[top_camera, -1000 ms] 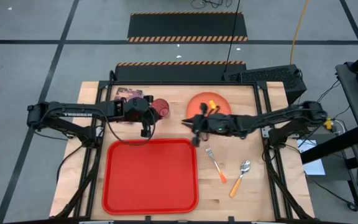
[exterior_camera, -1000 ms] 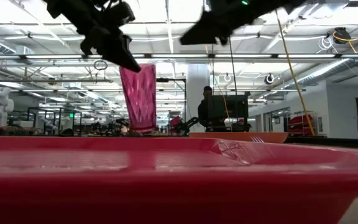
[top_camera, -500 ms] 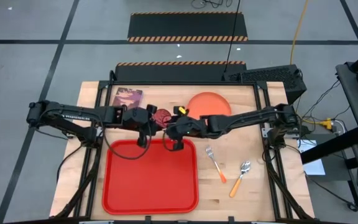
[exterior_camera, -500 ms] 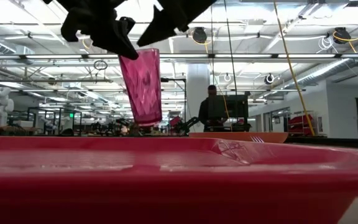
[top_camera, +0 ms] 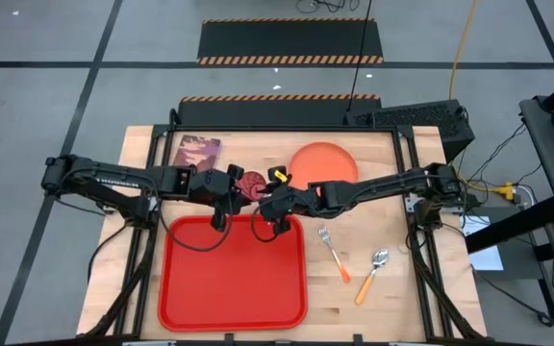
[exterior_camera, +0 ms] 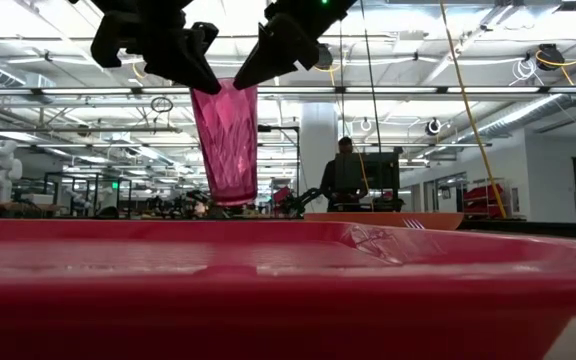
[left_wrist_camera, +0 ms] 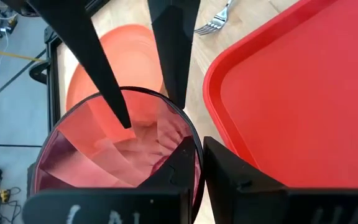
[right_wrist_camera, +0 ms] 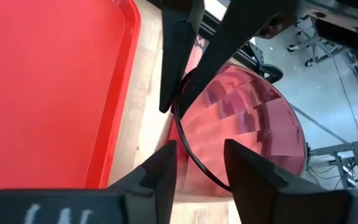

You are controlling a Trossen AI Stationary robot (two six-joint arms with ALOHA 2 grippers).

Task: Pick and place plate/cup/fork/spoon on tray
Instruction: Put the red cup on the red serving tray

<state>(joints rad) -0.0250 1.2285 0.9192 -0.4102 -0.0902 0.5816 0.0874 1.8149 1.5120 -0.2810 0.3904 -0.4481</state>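
The left gripper [top_camera: 230,190] pinches the rim of the cup [top_camera: 251,184] in the high view, one finger inside and one outside, just past the far edge of the tray [top_camera: 231,272]; the right gripper [top_camera: 272,197] meets it from the other side, fingers spread at the cup's rim. The plate [top_camera: 324,162] lies beyond the right arm, the fork [top_camera: 333,253] and spoon [top_camera: 371,273] on the wood to the tray's right, and a book [top_camera: 197,151] sits near the far left corner. In the low view the cup [exterior_camera: 226,143] hangs upright above the tray [exterior_camera: 288,270], held at its rim by the left gripper [exterior_camera: 200,68], with the right gripper [exterior_camera: 258,62] at the opposite side of the rim. The left wrist view shows its fingers [left_wrist_camera: 182,168] clamped across the cup wall [left_wrist_camera: 117,155], the plate [left_wrist_camera: 123,53] behind. The right wrist view shows its fingers [right_wrist_camera: 165,171] apart, straddling the cup's rim [right_wrist_camera: 241,124] without closing on it.
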